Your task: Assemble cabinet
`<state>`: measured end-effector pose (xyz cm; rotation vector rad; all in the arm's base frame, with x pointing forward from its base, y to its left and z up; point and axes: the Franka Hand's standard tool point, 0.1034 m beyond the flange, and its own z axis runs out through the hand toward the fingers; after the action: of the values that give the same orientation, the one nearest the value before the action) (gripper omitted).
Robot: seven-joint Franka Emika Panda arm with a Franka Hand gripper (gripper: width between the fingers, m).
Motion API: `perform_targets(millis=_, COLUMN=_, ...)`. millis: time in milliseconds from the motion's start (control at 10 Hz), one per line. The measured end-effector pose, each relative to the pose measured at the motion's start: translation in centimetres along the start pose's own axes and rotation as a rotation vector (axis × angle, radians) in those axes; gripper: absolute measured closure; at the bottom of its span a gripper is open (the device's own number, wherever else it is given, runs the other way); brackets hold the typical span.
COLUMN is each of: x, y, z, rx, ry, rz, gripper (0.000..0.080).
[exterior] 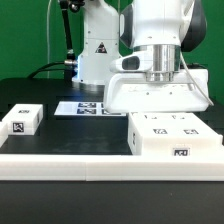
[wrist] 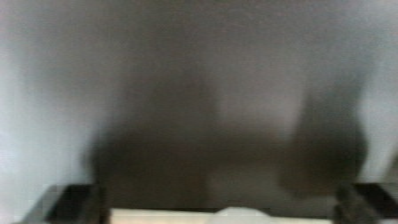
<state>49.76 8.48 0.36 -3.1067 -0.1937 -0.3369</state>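
Note:
In the exterior view my gripper reaches down from the wrist onto a large white cabinet panel and is closing on it just above the white cabinet body, which carries marker tags. The fingertips are hidden behind the panel. In the blurred wrist view the two dark fingers stand far apart, with the white panel filling the gap between them at the gripper. A smaller white tagged cabinet part lies on the exterior view's left.
The marker board lies flat on the black table behind the parts. A white rail runs along the table's front edge. The robot's base stands at the back.

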Motion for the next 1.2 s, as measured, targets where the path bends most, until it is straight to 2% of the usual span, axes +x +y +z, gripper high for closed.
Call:
perform_targets(millis=100, x=-0.04, y=-0.64, z=-0.01, rx=0.003, ry=0.0, rz=-0.01, gripper=0.0261)
perform_targets(millis=200, x=-0.08, y=-1.0, z=-0.01, rx=0.004, ry=0.0, rz=-0.016, gripper=0.0443)
perform_targets(millis=300, x=-0.28, y=-0.54, z=0.05, rx=-0.001, ry=-0.004, rz=-0.011, gripper=0.0579)
perform_targets(millis=400, x=-0.39, y=-0.41, z=0.07, rx=-0.002, ry=-0.006, rz=-0.014, gripper=0.0579)
perform_targets(millis=500, x=-0.39, y=-0.38, z=0.08, rx=-0.002, ry=-0.006, rz=-0.047, gripper=0.0739)
perform_targets(millis=600, x=-0.57, y=-0.09, z=0.13, rx=-0.003, ry=-0.012, rz=-0.108, gripper=0.078)
perform_targets(millis=1100, x=-0.58, y=-0.33, z=0.08, rx=-0.002, ry=-0.013, rz=-0.112, gripper=0.0798)
perform_targets(millis=1200, x=-0.46, y=-0.17, z=-0.41, rx=-0.002, ry=-0.008, rz=-0.12, gripper=0.0798)
